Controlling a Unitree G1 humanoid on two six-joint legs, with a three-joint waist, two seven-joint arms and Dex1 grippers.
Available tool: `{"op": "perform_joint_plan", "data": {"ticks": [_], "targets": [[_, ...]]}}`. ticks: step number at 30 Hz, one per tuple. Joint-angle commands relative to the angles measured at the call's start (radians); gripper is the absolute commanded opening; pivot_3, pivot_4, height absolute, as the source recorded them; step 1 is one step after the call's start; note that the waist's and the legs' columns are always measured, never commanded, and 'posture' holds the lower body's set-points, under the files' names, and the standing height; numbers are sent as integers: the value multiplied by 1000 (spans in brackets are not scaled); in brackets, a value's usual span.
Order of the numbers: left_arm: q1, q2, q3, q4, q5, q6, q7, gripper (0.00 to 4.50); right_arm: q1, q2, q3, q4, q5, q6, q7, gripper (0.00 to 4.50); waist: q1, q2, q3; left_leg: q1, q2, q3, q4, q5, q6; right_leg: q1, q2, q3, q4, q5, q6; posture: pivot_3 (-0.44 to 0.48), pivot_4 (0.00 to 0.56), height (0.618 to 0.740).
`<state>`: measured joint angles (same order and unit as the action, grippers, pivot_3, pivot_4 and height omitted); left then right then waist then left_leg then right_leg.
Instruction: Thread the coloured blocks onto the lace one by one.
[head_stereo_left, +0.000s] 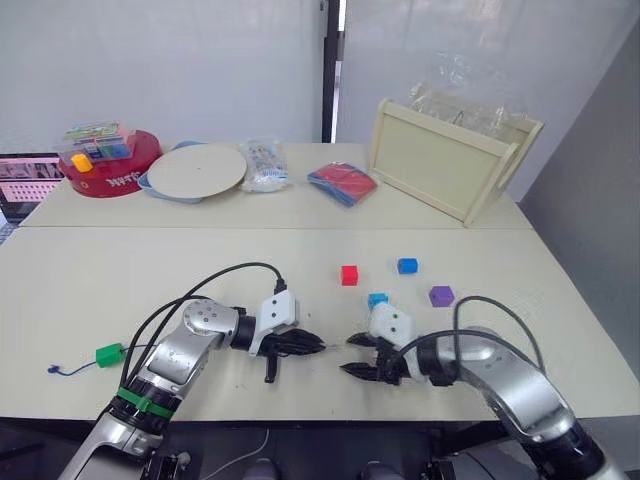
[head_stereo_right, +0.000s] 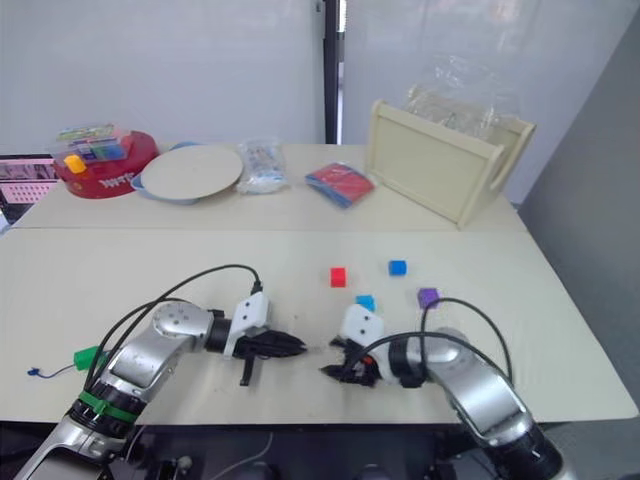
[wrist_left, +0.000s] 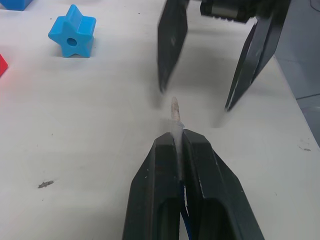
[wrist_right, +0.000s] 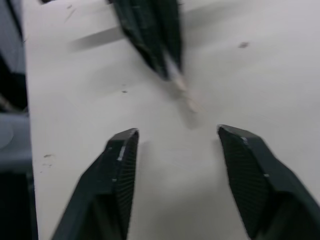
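Here the left gripper is clamped on the lace just behind its pale tip, which points right at the empty, spread right gripper; the cord's knotted end trails far left past the green block. To do this well, I judge the right should fetch a block and bring its hole square onto the steady tip. Count: one lace, five blocks — green on the cord, red, light blue, dark blue, purple loose at right.

A robot test room or lab, plain white walls, two pale work tables pushed together, a red toy tub, a wooden tray and a plate laid out as props
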<state>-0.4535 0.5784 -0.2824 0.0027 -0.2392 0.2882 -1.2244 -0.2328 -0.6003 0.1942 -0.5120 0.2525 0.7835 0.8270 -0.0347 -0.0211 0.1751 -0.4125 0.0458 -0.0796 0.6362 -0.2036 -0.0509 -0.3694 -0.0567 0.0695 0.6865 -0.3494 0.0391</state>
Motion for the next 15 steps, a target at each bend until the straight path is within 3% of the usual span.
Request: {"op": "perform_joint_plan", "data": {"ticks": [1,2,10,15], "targets": [[6,11,25,-41,-24,0,-9,0,98,31,-147,-80,45,50,-101,4117,1,0,0,0,0,0,0,0,0,0,0,0,0,0,0,0,150,740],[7,13,26,-43,-25,1,-11,0,147,57,-201,-102,52,63,-142,4434,2,0,0,0,0,0,0,0,0,0,0,0,0,0,0,0,150,740],[21,29,41,-45,-36,13,-21,0,423,264,-416,-225,39,32,-410,4472,2,1,0,2,0,0,-1,0,0,0,0,0,1,0,0,0,150,740],[23,25,39,-54,-39,24,-14,0,378,330,-387,-106,-92,-81,-580,4472,-9,1,0,3,0,1,-1,0,0,0,0,1,2,0,0,0,150,740]]}}
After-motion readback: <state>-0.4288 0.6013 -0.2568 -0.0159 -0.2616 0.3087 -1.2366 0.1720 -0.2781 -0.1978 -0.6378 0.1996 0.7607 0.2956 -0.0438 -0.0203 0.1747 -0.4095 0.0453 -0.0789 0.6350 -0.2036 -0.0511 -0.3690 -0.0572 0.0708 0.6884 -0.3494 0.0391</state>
